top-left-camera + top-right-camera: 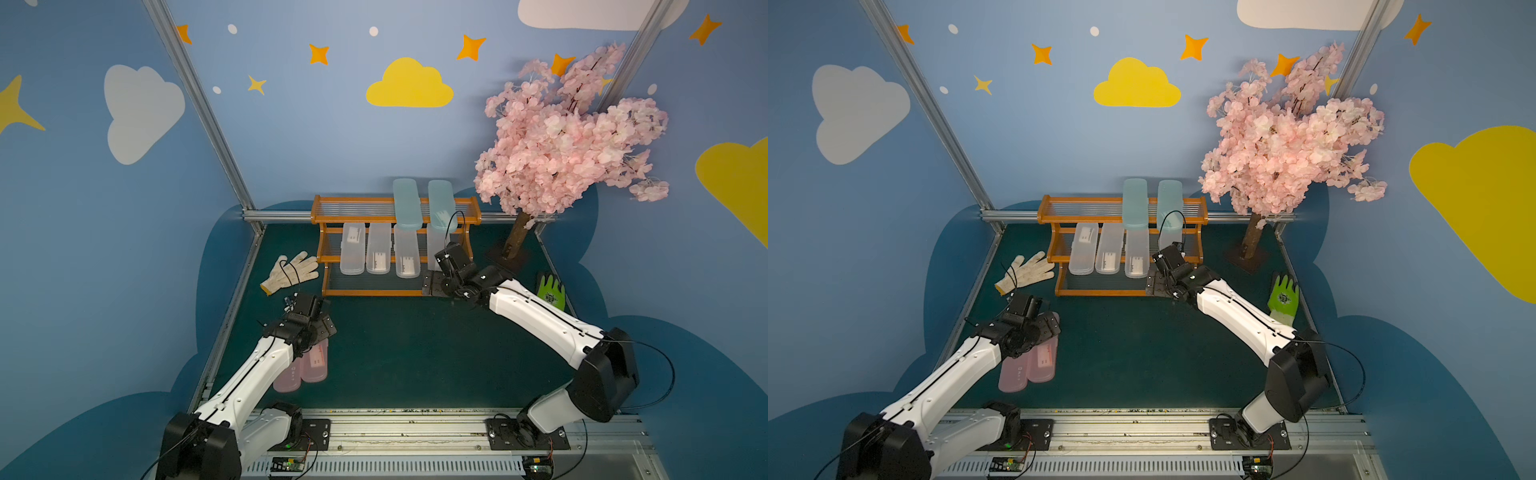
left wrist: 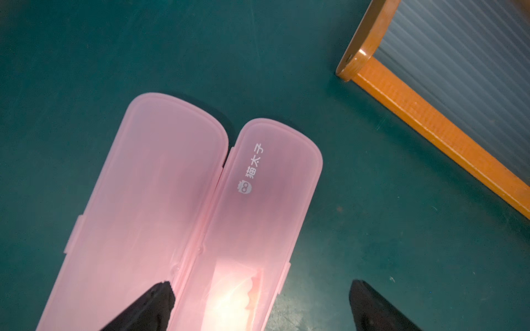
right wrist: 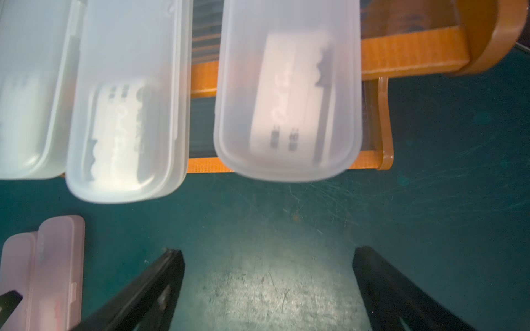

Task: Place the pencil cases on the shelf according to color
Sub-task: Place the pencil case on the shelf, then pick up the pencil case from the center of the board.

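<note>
Pink pencil cases [image 1: 307, 368] are seen together on the table [image 1: 415, 353], short of the shelf [image 1: 374, 293], in a top view. Left wrist view: left end effector [image 2: 259, 308] spread above one, a finger at the seam; both could be dragged. Right wrist view: right end effector [image 3: 268, 286] apart, empty.

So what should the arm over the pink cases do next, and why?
Probably lower the left gripper and close on the pink case with the logo. Its open jaws straddle that case, lying on the table beside the other pink case. On the shelf, the blue cases hold the top tier, the clear cases the middle; the bottom tier holds none.
</note>
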### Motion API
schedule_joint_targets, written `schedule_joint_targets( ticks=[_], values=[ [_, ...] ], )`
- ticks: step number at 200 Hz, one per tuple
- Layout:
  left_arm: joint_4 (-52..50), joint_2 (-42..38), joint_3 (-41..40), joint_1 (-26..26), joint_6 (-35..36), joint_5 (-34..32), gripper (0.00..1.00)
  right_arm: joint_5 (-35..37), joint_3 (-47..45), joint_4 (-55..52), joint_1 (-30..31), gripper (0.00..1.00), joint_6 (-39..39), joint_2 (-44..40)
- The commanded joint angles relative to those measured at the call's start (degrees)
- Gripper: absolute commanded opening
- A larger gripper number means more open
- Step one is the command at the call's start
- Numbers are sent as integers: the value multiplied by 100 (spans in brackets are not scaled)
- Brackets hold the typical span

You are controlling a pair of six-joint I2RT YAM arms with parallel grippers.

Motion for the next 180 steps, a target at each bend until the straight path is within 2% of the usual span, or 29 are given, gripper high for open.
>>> schedule_joint_targets(
  ticks=[1,34,74,95,143,159,180],
  values=[
    [66,-63,-317,42,-363,77,100,208,-304,-32,208,98,216,-306],
    [368,120,-477,40,-316,396,100,255,-809,-43,477,98,385,-690],
    [593,1041,-328,2,-132,1107,100,343,-1296,-124,729,97,433,-1173],
    [639,1638,-81,-408,-135,1367,100,420,-1491,-211,827,97,363,-1453],
    [421,2404,734,-2064,-683,930,100,315,-1939,-130,976,97,107,-2143],
    [220,2325,897,-2316,-826,619,100,193,-2035,-53,1007,97,74,-2273],
    [-195,1890,1014,-2334,-832,164,100,-21,-2166,189,1074,97,64,-2297]
  ],
)
